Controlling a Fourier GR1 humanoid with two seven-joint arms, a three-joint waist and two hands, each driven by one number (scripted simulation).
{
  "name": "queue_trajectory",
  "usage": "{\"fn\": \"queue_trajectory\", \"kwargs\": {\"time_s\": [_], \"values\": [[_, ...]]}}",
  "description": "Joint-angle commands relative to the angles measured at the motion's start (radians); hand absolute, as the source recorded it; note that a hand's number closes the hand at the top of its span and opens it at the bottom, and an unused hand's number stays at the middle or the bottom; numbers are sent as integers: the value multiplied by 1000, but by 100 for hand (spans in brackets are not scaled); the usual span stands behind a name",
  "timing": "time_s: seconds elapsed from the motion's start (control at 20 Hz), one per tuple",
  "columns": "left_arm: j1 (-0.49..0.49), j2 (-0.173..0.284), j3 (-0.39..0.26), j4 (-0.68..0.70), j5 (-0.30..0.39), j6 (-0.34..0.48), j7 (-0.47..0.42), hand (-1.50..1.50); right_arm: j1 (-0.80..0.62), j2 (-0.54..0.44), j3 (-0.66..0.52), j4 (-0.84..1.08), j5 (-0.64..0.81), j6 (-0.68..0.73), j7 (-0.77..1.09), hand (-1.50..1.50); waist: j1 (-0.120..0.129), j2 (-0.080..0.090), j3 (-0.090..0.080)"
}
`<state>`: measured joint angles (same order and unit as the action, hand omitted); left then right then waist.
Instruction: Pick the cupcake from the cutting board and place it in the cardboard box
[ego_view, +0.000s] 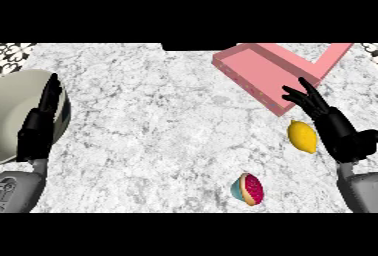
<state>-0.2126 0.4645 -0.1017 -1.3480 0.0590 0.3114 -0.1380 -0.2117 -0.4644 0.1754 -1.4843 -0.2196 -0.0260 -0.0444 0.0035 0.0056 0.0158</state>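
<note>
The cupcake (249, 189), with a pink-red top and a blue wrapper, lies tipped on its side on the marble counter near the lower middle. A pink box (255, 70) stands at the upper right; its flaps spread toward the far edge. My right hand (319, 107) hovers open at the box's right side, fingers spread and pointing up-left, well above the cupcake and apart from it. My left hand (38, 125) rests open at the left edge, fingers up, in front of a grey-white rounded object. No cutting board shows.
A yellow lemon (302, 136) lies on the counter just left of my right wrist, between the box and the cupcake. The grey-white rounded object (18, 107) fills the left edge. A dark patch (196, 46) sits at the far edge.
</note>
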Motion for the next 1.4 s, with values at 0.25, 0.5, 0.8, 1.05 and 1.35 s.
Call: {"fn": "queue_trajectory", "kwargs": {"time_s": [0.25,0.5,0.8,1.05,1.35], "values": [[58,-109,17,-47,203,-93,123,0,117,254,-80,6,-513,341,-207,-150,0,1,0],[102,-96,37,-96,300,-164,200,0,241,336,-271,139,-544,347,-515,-150,-10,-4,-8],[161,29,128,-204,404,-272,304,0,321,168,-325,225,-416,690,-741,-150,5,-7,-14],[163,-44,75,-224,362,-203,298,0,322,-15,-275,117,-98,562,-695,-150,3,-8,-15],[203,-39,84,-236,352,-224,282,0,305,-143,-215,16,72,508,-601,-150,4,-7,-16]]}}
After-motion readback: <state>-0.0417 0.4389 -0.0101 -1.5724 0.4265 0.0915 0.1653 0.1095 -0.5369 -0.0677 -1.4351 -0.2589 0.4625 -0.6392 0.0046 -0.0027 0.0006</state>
